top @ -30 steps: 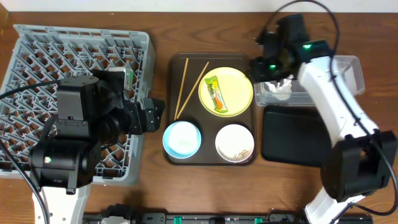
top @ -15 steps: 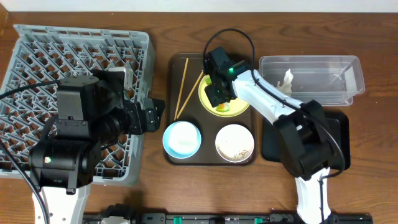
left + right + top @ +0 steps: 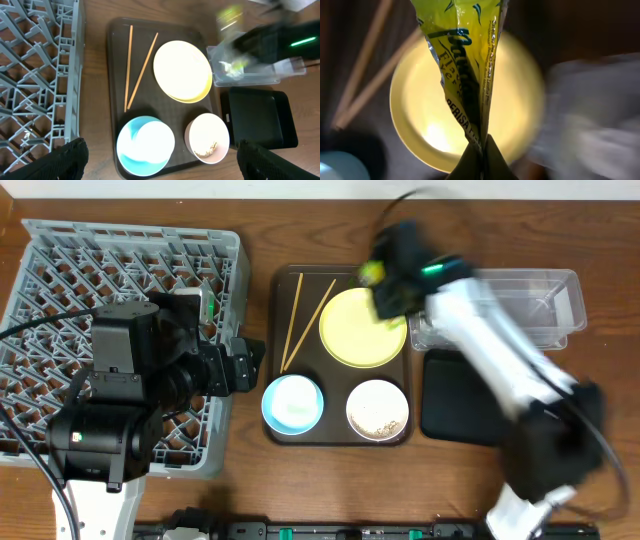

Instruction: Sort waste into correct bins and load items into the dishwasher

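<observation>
My right gripper (image 3: 481,150) is shut on the green-and-yellow snack wrapper (image 3: 465,65), which hangs above the bare yellow plate (image 3: 362,328). From overhead the wrapper (image 3: 372,273) and the right arm are blurred at the plate's far edge. The clear tub (image 3: 540,290) holds white paper (image 3: 227,67), and the black tray (image 3: 460,395) lies in front of it. Two chopsticks (image 3: 300,315), a light-blue bowl (image 3: 292,402) and a white bowl (image 3: 377,409) with crumbs rest on the brown tray (image 3: 335,385). My left gripper (image 3: 162,160) stands open at the dish rack's right edge.
The big grey dish rack (image 3: 60,280) fills the left of the table, with my left arm's body over its near right part. Bare wood shows between the rack and the brown tray and along the front edge.
My right gripper has shut on the wrapper that lay on the plate and lifted it, swinging right. The plate is now bare. The left arm has not moved.
</observation>
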Tool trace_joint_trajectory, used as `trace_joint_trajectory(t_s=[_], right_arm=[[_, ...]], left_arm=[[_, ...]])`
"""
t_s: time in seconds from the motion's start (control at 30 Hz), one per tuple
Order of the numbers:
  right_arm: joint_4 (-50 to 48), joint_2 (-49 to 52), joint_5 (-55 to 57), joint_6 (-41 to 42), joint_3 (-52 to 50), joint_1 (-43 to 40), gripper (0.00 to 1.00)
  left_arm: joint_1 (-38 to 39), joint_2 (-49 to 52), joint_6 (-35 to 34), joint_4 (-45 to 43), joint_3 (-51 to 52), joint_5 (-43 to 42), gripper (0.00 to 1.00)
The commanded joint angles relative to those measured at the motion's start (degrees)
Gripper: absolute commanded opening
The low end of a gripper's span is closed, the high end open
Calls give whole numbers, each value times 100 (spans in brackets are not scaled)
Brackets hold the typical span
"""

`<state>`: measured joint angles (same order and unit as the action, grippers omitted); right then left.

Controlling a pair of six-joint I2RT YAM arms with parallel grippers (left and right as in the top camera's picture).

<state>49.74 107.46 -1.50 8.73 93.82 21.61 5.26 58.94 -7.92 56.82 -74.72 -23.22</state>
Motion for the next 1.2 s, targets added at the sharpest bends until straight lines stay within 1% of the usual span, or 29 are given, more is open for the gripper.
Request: trace_joint_trajectory(t_s=[0.0,0.1,0.27,0.3,0.33,0.37,0.43,0.47,0.67,0.73,0.77,0.83,0.87,0.9,1.03,1.17], right_arm=[[404,-562,90,37,170,-887,1],[719,-476,129,-149,50,-1397,1],[584,-131,11,-330,-297,-2017,1],[544,-59,-87,-474,-315,-2092,5],[514,-22,-122,-540,-315,-2133,29],[492,-2,-142,-595,-313,-2168,46],[592,-63,-160,-627,-247,-2181,57],[704,-140,-219,-625,-177,-2177,60],[997,-1029,-1252,-734,-39,-1965,60],[1032,-1353,-1178,-730,-39,-1847,59],[1064,-1593,-1165,-704,-39,-1757,53],[1215,-1775,-1263,-627,-42,-1613,36],[1447,-1812,-1357,-601,-42,-1414,26],[1589,-1808,-1401,-601,-52,-1294,27],[2197,-1665,-1421,-564,-352,-485,38],[2031,-1580,-1397,-214,-1056,378,41]], left_arm=[[-20,-22,-33,15,-122,-11,95],[-22,-22,-33,15,-122,-11,95],[-22,-22,-31,15,-122,-11,95],[-20,-22,-33,15,-122,-11,95],[-20,-22,-33,15,-122,-11,95],[-22,-22,-33,15,-122,-11,95],[-20,-22,-33,15,-122,-11,95],[-22,-22,-33,15,-122,-11,95],[-22,-22,-33,15,-122,-11,95],[-22,-22,-33,15,-122,-11,95],[-22,-22,-33,15,-122,-11,95],[-22,-22,-31,15,-122,-11,95],[-20,-22,-33,15,-122,-11,95],[-20,-22,-33,15,-122,-11,95],[-22,-22,-33,15,-122,-11,95],[-22,-22,-31,15,-122,-11,95]])
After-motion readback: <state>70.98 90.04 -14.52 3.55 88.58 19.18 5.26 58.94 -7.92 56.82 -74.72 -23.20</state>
